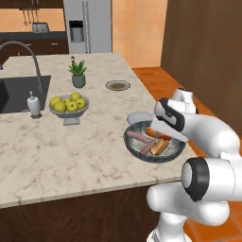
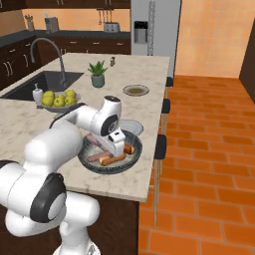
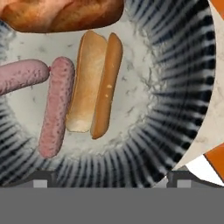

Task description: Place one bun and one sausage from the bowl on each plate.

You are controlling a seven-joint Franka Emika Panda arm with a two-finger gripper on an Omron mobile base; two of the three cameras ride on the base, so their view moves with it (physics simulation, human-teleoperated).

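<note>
The gripper (image 3: 109,181) is hanging over the bowl (image 3: 175,65), jaws spread wide and gripping nothing; buns (image 3: 97,83) and sausages (image 3: 54,107) are lying inside.

1. A marble-patterned island counter (image 1: 56,151) in beige and grey has dark wood panels below it.
2. A dark sink (image 2: 37,82) is set into the counter, with a curved grey faucet (image 1: 26,52) arching over it.
3. The floor (image 2: 209,164) is orange-red tile with pale grout lines.
4. A stainless refrigerator (image 1: 87,26) with a dark dispenser panel stands against the orange back wall (image 2: 209,35).
5. Dark cabinets (image 2: 15,57) run along the far wall; utensils (image 1: 29,18) hang above them.
6. A dark brown wooden wall (image 1: 203,47) rises on the right of the left base view.
</note>
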